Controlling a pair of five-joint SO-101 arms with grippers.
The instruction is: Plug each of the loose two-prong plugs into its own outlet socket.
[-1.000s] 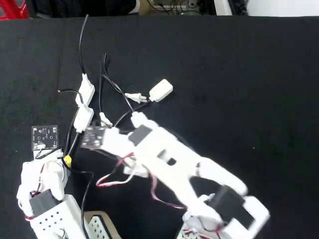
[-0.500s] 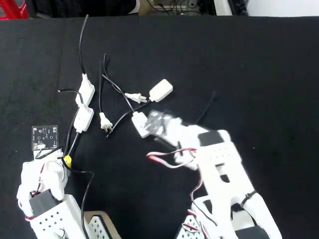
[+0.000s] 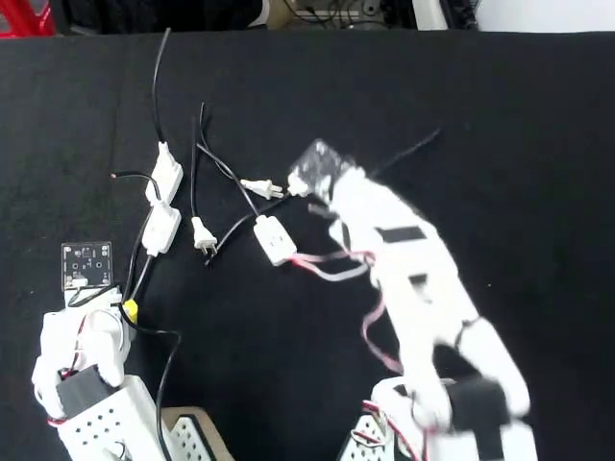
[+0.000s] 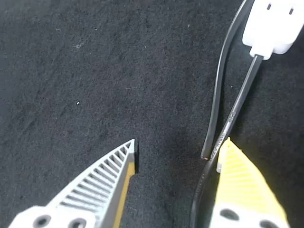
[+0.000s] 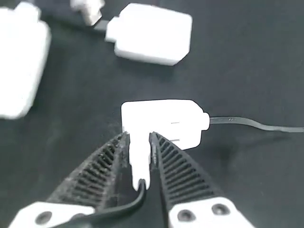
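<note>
The left gripper (image 4: 180, 142) sits low at the table's near left, its fingers spread. A black cord (image 4: 241, 95) touches the yellow finger, and the cord's white outlet socket (image 4: 270, 23) lies beyond the tips. A loose two-prong plug (image 3: 204, 237) lies mid-table with its prongs toward the arms. The right gripper (image 5: 138, 137) pinches a narrow white plug (image 5: 140, 164). The plug's long axis runs along the fingers, and its far end meets a crosswise white socket block (image 5: 164, 121).

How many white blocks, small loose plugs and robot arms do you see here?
White blocks: 5, counting the held block in the right gripper
Small loose plugs: 2
Robot arms: 2
Total: 9
</note>
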